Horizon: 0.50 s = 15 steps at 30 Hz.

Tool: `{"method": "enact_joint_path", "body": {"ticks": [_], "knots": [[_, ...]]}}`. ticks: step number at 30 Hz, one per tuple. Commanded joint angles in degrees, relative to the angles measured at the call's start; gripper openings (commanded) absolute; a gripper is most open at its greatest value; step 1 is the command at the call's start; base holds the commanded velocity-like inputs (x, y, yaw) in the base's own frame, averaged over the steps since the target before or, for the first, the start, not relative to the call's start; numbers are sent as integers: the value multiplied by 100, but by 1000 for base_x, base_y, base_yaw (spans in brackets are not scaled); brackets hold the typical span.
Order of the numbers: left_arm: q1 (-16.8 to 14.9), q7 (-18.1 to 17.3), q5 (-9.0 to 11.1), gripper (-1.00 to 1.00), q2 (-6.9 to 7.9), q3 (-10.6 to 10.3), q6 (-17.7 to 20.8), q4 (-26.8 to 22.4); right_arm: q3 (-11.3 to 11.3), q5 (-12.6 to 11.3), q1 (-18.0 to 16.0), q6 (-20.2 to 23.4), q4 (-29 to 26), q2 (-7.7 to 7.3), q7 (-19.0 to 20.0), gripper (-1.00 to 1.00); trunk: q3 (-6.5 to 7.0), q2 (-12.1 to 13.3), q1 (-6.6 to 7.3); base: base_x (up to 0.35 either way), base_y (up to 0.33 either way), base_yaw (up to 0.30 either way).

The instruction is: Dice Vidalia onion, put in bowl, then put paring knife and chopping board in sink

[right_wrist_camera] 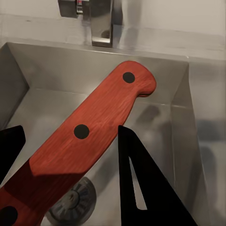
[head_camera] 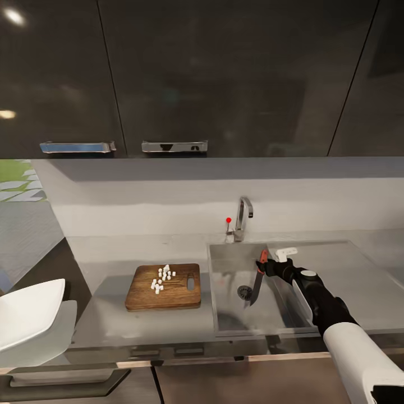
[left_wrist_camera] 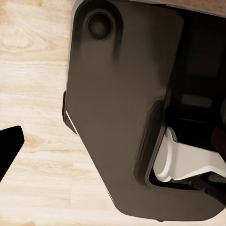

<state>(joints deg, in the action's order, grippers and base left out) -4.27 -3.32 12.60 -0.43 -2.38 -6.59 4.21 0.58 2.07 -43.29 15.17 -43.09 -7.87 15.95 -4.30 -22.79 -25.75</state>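
Note:
The Vidalia onion lies as diced onion, a cluster of tiny white cubes on the dark brown chopping board, which rests on the grey countertop left of the sink. My right gripper is shut on the red handle of the paring knife. The knife hangs over the sink basin, its dark blade pointing down toward the drain. The white bowl sits at the far left edge. One dark fingertip of my left gripper shows above a wooden floor.
The curved chrome tap with a red dot stands behind the basin. A flat drainboard lies to the sink's right. Dark wall cabinets hang overhead. My robot body looms large in the left wrist view.

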Motion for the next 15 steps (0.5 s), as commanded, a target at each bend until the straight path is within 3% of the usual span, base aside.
{"method": "enact_joint_path", "body": {"ticks": [1,15], "knots": [[-12,-29,58,100,-1,-26,-44,28,8,20,-4,36,-8,0,19,-100,-13,-13,-4,0,0,0],[-12,-28,58,100,-1,-26,-44,28,30,22,-4,64,-6,19,13,-100,-12,-13,-4,0,0,-21]]}}
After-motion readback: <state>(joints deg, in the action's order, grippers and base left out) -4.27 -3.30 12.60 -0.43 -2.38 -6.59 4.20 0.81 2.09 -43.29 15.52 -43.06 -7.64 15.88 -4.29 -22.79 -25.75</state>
